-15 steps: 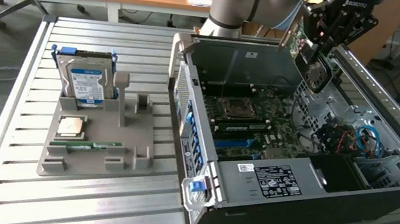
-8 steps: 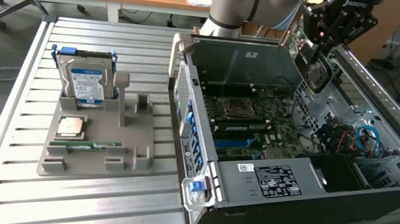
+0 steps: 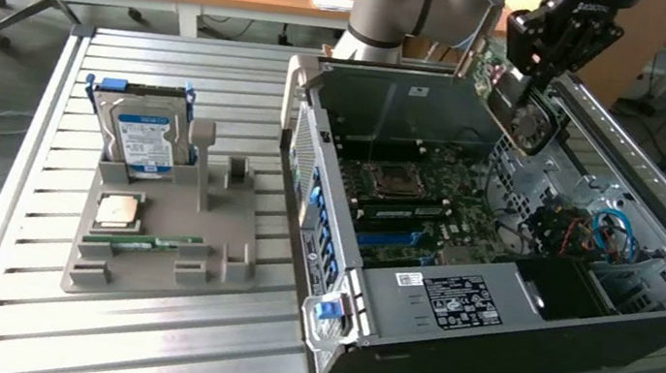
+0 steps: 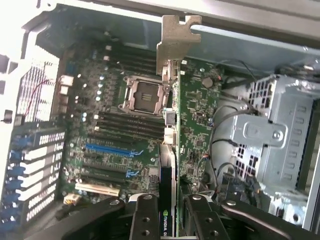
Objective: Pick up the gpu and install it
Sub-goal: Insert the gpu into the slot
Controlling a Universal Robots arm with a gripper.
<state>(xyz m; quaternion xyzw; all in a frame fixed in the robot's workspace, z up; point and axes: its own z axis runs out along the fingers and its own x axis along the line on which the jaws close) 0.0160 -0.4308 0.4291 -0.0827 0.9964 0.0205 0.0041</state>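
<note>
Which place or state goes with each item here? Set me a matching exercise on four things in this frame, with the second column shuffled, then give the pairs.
Things
1. gpu
2. hard drive
3. memory stick
4. square silvery chip

Places or states
A. standing upright in the grey holder
B. lying flat in the holder, between the drive and the stick
C. clamped in the gripper over the open computer case
D. lying flat along the holder's edge nearest the exterior view's foreground

Pairs: 1-C, 2-A, 3-D, 4-B
</note>
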